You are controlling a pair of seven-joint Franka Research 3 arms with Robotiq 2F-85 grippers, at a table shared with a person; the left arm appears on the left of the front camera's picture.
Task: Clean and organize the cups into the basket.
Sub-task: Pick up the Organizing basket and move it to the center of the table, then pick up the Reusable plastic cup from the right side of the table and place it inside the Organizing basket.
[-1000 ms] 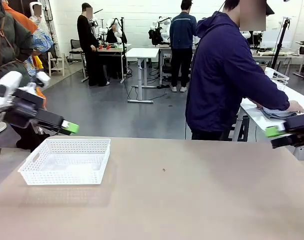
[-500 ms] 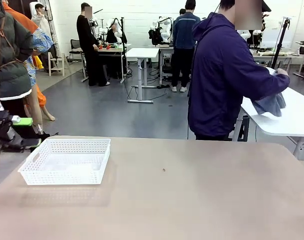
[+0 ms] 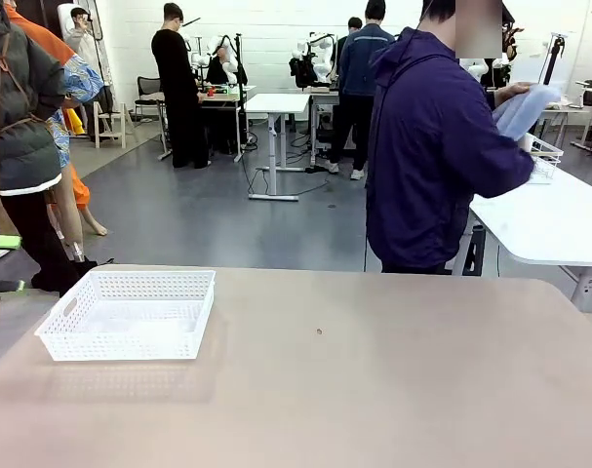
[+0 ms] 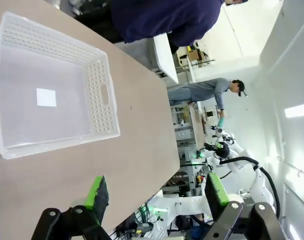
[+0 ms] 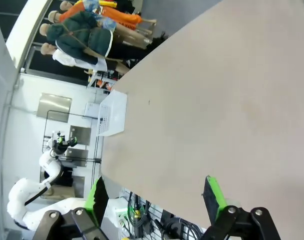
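Left hand (image 4: 157,192), seen along its own fingers: both green pads (image 4: 96,191) stand wide apart with nothing between them, so I read the hand as open and empty. Right hand (image 5: 154,196): likewise spread wide and empty, looking across the desk (image 5: 217,100) from its right side. Basket (image 4: 99,97): it rests flat on the desk ahead of the left hand's fingertips, holding only a small white square (image 4: 46,97) on its floor, so the cups are not yet in it. In the front view the left hand (image 3: 3,263) sits at the picture's left edge, near the basket (image 3: 130,314). The basket occupies the desk's left part, its long axis, as I judge it, running side to side. From the right hand the basket (image 5: 113,117) lies well apart, so the left arm is the nearer one for any placing. Beyond the desk a person (image 3: 432,156), turned aside, lifts a pale cloth (image 3: 523,109).
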